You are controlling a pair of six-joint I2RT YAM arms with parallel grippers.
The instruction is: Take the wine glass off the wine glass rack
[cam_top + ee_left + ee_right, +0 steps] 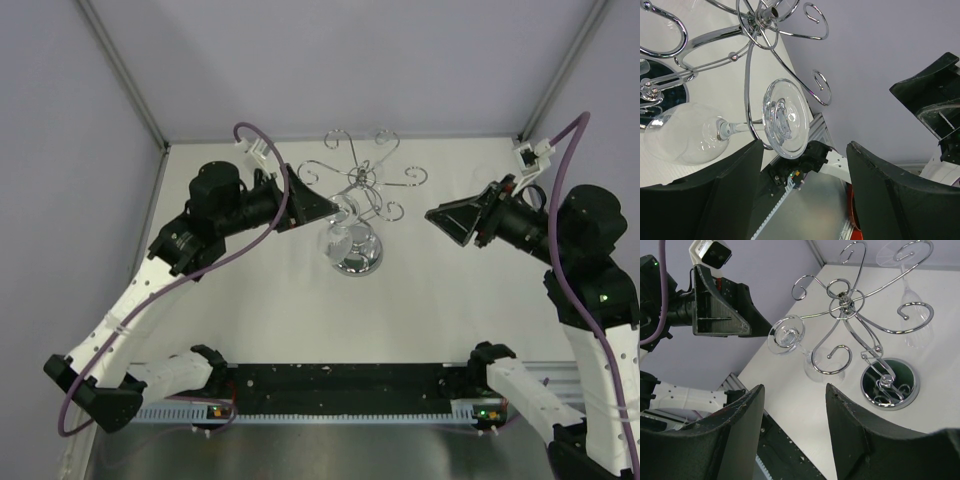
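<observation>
White table top (260,300), matte, fills the middle of the top view. It is boxed in by plain pale lilac panels: back wall (340,60), left wall (60,150), right wall (610,90). Grey metal posts rise from the table's two far corners, left post (126,75) and right post (562,70). Along the near edge runs a black strip (340,385) flecked with white specks, with a white slotted rail (330,412) just in front of it. Nearest the camera is a brushed grey metal surface (330,455). Light is even and diffuse, shadows on the table soft-edged, faint sheen on the metal.
</observation>
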